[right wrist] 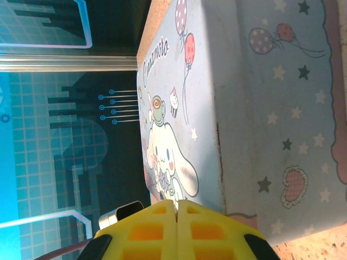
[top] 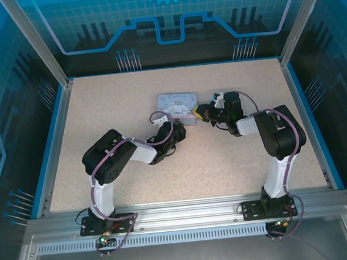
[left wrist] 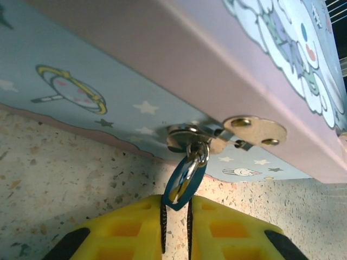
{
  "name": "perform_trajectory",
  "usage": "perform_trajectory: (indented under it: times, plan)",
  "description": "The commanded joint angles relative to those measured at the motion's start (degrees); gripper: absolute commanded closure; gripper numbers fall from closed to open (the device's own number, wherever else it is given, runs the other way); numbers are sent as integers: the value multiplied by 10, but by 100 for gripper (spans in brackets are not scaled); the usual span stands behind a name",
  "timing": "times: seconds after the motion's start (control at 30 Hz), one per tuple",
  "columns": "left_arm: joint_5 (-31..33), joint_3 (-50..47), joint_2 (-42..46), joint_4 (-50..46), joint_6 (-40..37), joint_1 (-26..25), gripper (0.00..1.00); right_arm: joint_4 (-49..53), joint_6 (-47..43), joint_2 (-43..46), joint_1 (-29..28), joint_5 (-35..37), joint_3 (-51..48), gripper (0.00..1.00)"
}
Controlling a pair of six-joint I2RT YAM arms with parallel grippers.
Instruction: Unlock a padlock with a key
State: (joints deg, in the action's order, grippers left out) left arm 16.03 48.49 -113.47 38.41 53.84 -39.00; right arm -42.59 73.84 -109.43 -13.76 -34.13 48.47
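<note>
The padlock (left wrist: 185,138), small and metallic, hangs at the brass hasp (left wrist: 255,130) on the front of the pale blue cartoon tin (left wrist: 162,54). The key (left wrist: 185,183), with a blue head, sticks down out of the padlock. My left gripper (left wrist: 176,202) is closed to a narrow gap, and the tip of the key's head sits between its yellow fingers (left wrist: 130,227). In the top view the left gripper (top: 175,136) is at the tin's (top: 176,104) near side. My right gripper (right wrist: 176,204) is shut on nothing, up against the tin's (right wrist: 260,108) right end (top: 201,111).
The tin stands mid-table on the speckled top (top: 116,105), which has a blue raised rim (top: 52,148) and metal frame posts (top: 32,39) at its corners. A silvery block (right wrist: 120,213) shows beside the right fingers. Purple cables (top: 160,116) loop off the left wrist.
</note>
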Motion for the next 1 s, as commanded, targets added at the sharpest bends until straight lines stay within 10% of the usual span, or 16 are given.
perform_trajectory:
  times: [0.0, 0.13, 0.33, 0.97]
  plan:
    - [-4, 13, -11, 3, -11, 10, 87, 32, -13, -18, 9, 3, -14, 100]
    - [-3, 10, -4, 7, -11, 11, 90, 32, -13, -18, 9, 3, -14, 100]
    - [-2, 17, -8, 7, -13, 12, 59, 32, -12, -19, 9, 3, -14, 100]
    - [-94, -46, 89, -19, -108, 81, 12, 46, -20, -19, 8, 5, -11, 100]
